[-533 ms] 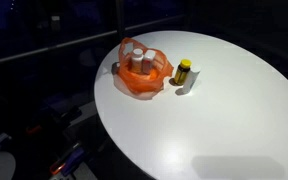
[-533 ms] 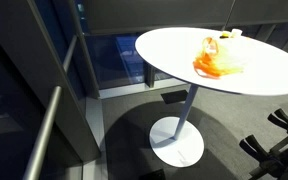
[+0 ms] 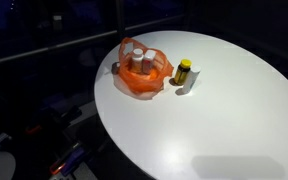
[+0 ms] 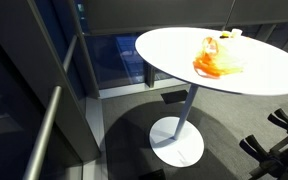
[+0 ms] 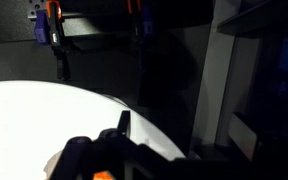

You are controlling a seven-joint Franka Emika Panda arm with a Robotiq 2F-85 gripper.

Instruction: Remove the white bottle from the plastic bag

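Dark room, round white worktop (image 3: 214,110), orange bag (image 3: 144,84) near its edge, white bottle (image 3: 148,60) standing inside, yellow bottle (image 3: 184,72) just beside, tool (image 5: 106,152) too dark to see its grip.

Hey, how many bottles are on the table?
4: two white bottles inside the orange bag, one yellow-capped and one white bottle standing beside it. The bag may hide more.
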